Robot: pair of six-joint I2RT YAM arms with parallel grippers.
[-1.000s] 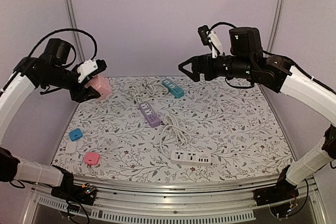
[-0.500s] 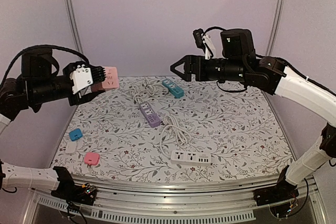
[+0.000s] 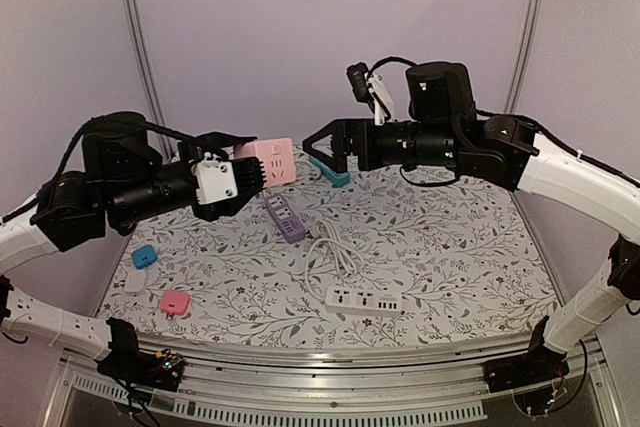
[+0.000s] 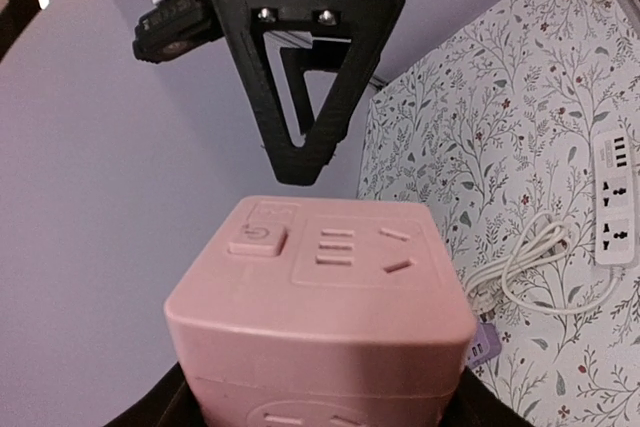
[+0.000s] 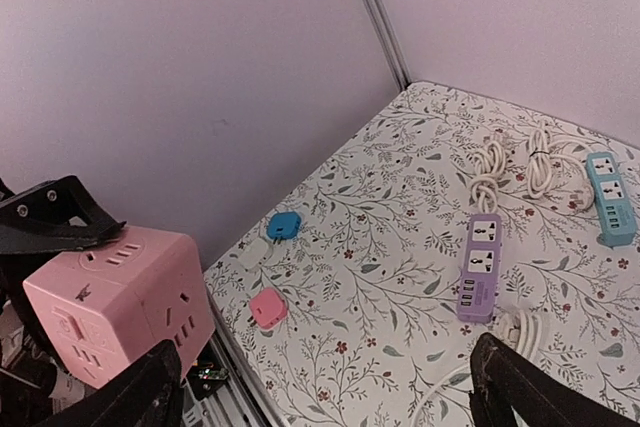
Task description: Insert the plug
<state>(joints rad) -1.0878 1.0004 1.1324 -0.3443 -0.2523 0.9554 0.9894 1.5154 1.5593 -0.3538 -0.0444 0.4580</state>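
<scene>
The left pincer (image 3: 243, 175), clamped on the pink cube socket (image 3: 270, 161) aloft over the counter (image 3: 450, 237), faces the empty, wide-spread right pincer (image 3: 318, 145); a clean transfer likely needs square alignment first, the small pink plug (image 3: 175, 301) lying front-left below.

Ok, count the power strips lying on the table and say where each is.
3: the teal strip at the back, the purple strip mid-table, the white strip near the front edge. None appears hidden.
</scene>
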